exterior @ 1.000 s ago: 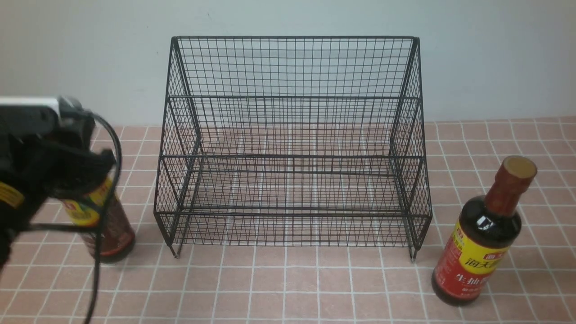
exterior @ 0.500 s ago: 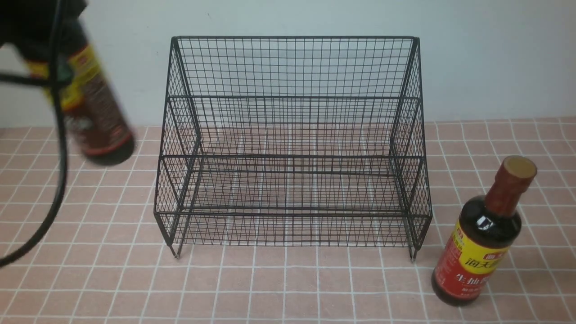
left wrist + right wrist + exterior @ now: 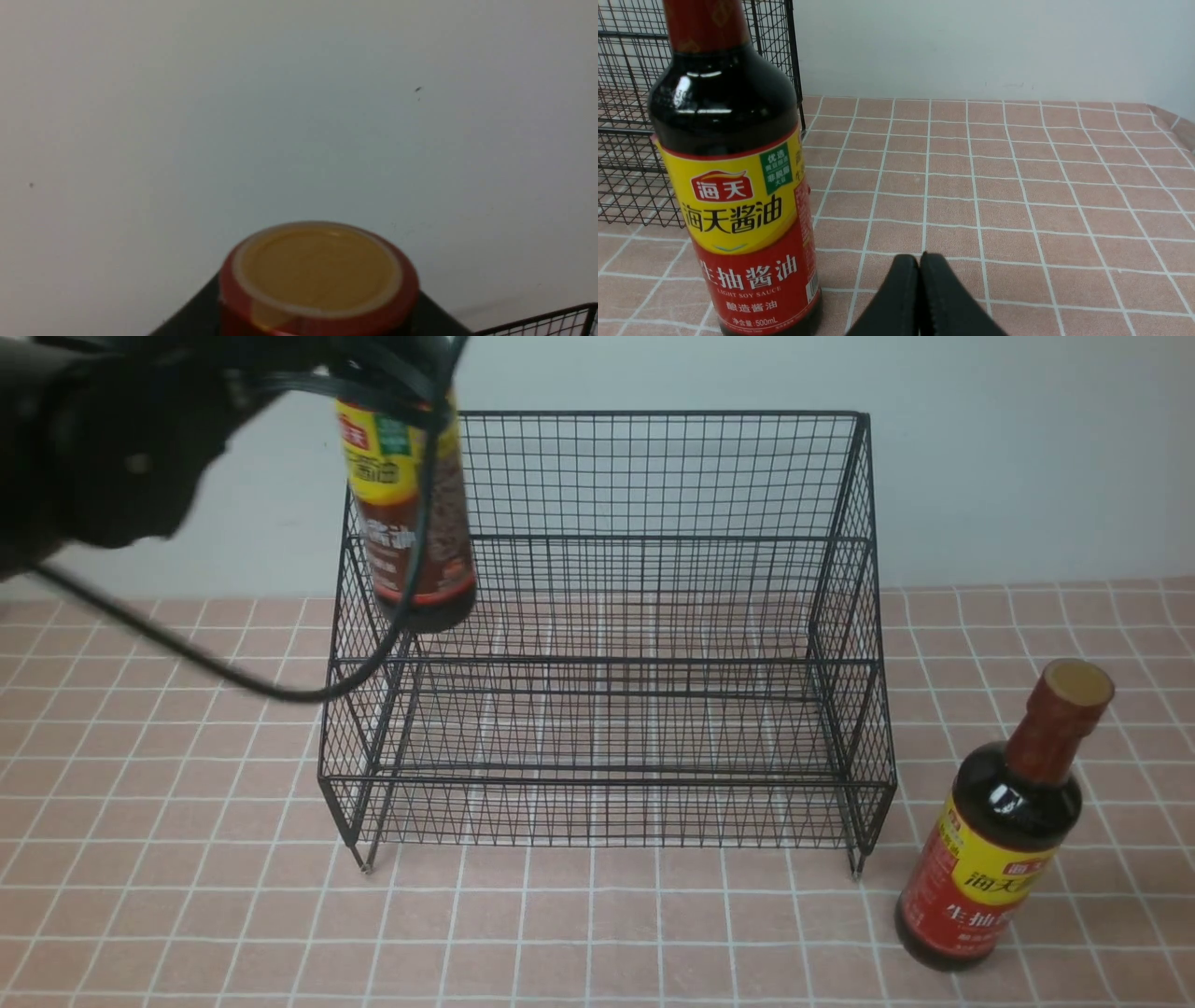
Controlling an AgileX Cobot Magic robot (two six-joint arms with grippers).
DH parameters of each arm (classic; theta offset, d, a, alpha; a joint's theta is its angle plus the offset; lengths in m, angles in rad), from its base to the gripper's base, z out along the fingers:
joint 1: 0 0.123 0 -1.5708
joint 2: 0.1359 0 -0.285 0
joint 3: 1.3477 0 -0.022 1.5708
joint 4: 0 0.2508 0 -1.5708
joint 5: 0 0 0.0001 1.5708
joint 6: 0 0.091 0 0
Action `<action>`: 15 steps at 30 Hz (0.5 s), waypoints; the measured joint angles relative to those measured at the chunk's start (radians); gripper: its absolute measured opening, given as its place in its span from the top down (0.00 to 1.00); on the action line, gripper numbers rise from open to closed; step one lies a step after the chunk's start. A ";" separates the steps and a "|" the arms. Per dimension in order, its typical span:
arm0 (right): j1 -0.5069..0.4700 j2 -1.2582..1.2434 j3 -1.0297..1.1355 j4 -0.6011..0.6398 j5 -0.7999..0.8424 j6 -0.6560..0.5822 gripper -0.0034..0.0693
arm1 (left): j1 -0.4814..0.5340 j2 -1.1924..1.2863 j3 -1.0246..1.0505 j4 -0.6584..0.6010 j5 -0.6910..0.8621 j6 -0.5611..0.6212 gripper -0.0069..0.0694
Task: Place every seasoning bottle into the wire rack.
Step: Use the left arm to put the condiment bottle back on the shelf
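Note:
The black wire rack (image 3: 607,537) stands at the middle of the tiled table. My left gripper (image 3: 392,373) is shut on the yellow-and-brown-labelled seasoning bottle (image 3: 411,513), which hangs upright in the air over the rack's left end. Its base is level with the upper tier. In the left wrist view its tan cap (image 3: 317,268) shows between the dark fingers (image 3: 187,317), with a rack corner (image 3: 551,322) beside it. The yellow-and-red-labelled seasoning bottle (image 3: 999,840) stands on the table right of the rack. My right gripper (image 3: 920,261) is shut and empty, low beside that bottle (image 3: 738,186).
The left arm's black cable (image 3: 233,681) loops down in front of the rack's left side. A pale wall (image 3: 1027,457) rises right behind the rack. The pink tiled table (image 3: 597,933) spreads in front and to both sides.
My left gripper has lifted the yellow-and-brown bottle off the table at the left and carried it up and rightward to above the rack's left end. The right side is unchanged.

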 joint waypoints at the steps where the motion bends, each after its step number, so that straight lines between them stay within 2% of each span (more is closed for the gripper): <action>1: 0.000 0.000 0.000 0.000 0.000 0.000 0.97 | 0.000 0.020 -0.009 -0.007 -0.001 0.003 0.57; 8: 0.000 0.000 0.000 0.000 0.000 0.000 0.97 | -0.001 0.106 -0.021 -0.035 0.003 0.006 0.57; 15: 0.000 0.000 0.000 0.000 0.000 0.000 0.97 | -0.001 0.117 -0.022 -0.035 0.140 0.006 0.57</action>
